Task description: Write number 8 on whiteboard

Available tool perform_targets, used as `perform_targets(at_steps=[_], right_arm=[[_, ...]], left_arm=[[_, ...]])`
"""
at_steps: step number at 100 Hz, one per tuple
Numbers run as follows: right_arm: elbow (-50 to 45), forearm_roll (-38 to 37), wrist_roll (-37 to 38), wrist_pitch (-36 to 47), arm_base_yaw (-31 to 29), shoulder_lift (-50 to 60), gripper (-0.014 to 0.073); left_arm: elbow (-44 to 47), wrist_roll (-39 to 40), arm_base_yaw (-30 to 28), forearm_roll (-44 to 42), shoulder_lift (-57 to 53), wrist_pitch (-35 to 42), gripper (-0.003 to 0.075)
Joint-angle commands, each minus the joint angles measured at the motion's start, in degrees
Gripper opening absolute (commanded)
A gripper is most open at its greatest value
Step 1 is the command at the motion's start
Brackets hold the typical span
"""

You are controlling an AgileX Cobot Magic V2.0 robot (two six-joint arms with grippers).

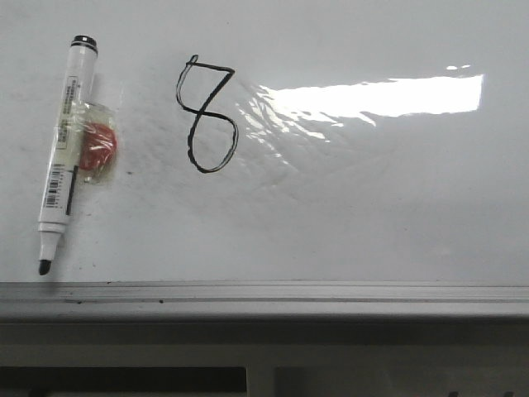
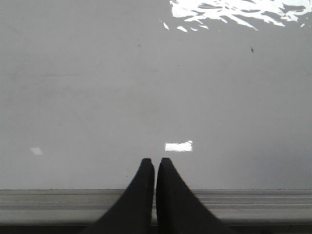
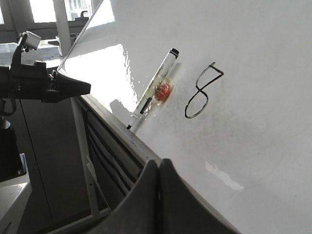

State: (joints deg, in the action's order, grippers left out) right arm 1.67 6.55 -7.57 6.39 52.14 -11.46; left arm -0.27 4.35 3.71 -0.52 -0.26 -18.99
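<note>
Below each wrist camera, the left pincer (image 2: 155, 168) and right pincer (image 3: 159, 168) appear closed and empty, tips at the whiteboard's (image 1: 372, 207) grey frame edge. Beyond them, the number 8 (image 1: 207, 114) sits upper-left of centre: thin black line, angular top loop, rounder bottom loop. Left of it lies an uncapped marker (image 1: 64, 149), a red blob (image 1: 99, 149) taped alongside.

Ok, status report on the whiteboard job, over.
Both grippers shut, empty. Number 8 drawn on whiteboard. Marker lies left of it, uncapped. Nothing in the way.
</note>
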Motion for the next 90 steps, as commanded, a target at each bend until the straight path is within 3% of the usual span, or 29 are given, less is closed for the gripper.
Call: perform_targets(at_steps=[1, 30, 55, 68, 80, 90], right_arm=[[1.6, -0.6, -0.3, 4.4, -0.2, -0.5, -0.0063], [-0.1, -0.6, -0.3, 5.4, -3.1, -0.6, -0.0063], [-3.0, -0.6, 0.6, 12.4, -24.0, -1.0, -0.0063], [-3.0, -2.0, 1.8, 12.1, -36.6, -1.0, -0.0063], [-3.0, -8.8, 12.6, 7.2, -47.1, -0.3, -0.0063], [-3.0, -15.8, 19.8, 1.4, -51.9, 3.4, -0.0063]], left_arm=[[2.2, 0.7, -0.1, 0.5, -1.6, 2.4, -0.0020], [2.2, 0.7, -0.1, 0.5, -1.6, 2.4, -0.0020], [2.2, 0.7, -0.1, 0.5, -1.6, 2.4, -0.0020], [2.2, 0.7, -0.1, 0.5, -1.6, 2.4, -0.0020], [2.2, 0.7, -0.1, 0.5, -1.6, 2.4, -0.0020], [2.2, 0.7, -0.1, 0.5, -1.6, 2.4, -0.0020]])
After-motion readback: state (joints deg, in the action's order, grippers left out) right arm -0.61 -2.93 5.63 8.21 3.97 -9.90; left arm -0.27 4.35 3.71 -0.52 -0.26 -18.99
